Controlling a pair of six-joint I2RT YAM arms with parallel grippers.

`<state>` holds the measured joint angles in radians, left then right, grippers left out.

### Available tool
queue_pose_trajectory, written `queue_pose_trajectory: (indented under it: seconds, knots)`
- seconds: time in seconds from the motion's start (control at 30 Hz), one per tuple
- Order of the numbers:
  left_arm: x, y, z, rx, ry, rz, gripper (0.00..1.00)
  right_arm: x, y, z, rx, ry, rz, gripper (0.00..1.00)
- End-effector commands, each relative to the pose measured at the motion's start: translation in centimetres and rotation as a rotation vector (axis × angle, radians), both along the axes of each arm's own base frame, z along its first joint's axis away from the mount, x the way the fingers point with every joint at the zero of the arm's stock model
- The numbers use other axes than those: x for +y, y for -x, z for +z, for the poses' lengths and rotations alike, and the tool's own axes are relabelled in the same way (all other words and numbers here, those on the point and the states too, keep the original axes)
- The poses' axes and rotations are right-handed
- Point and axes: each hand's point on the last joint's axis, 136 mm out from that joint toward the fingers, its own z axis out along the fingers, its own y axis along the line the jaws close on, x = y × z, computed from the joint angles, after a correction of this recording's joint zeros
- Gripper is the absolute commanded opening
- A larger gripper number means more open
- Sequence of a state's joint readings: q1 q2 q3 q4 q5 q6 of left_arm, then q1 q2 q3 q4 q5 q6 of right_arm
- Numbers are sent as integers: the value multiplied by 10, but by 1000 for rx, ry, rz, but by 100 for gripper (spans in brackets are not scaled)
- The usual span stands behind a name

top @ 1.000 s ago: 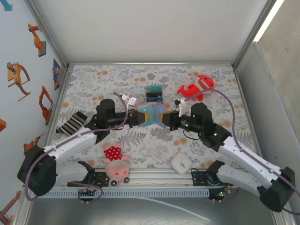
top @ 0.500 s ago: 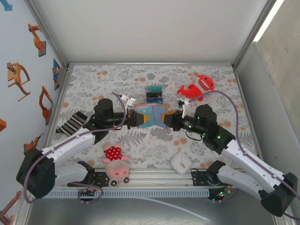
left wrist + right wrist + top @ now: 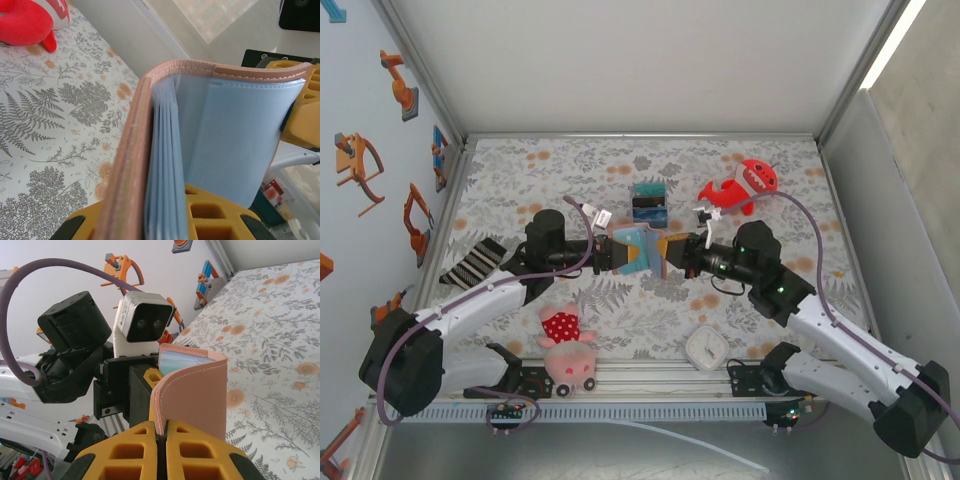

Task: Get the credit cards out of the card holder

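Now tan card holder (image 3: 640,246) open, blue-grey lining; left claw (image 3: 619,253) clamping one flap, right claw (image 3: 671,251) shut against the outside of the other.

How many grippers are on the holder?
1. The left gripper is shut on the holder's left flap, and the right gripper is shut against the outside of its right flap. The left grip is in plain view in the wrist views.
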<state>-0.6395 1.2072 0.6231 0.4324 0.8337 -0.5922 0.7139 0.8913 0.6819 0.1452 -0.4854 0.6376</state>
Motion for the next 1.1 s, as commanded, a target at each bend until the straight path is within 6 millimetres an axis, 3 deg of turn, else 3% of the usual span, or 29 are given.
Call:
queue_pose_trajectory:
  seconds: [0.0,0.2,0.4,0.5,0.67,0.87,1.07]
  knots:
    - [-3,0,22,-48,43,-24,0,10,4,15,-15,-80,65,9]
    - [-5,-2,22,-41,53,-22,0,22,1,14,15,-110,115,7]
    - [-5,-3,22,-40,50,-20,0,23,0,12,23,-112,115,15]
    - [-5,-4,20,-40,46,-14,0,21,1,11,21,-111,109,27]
    - [-6,-6,18,-32,41,-11,0,16,3,11,16,-100,89,25]
    - [-7,-11,12,-13,4,12,0,3,-6,-3,24,-15,-5,22]
    - [-2,-20,-14,21,-155,90,0,-25,-17,-16,21,118,-167,34]
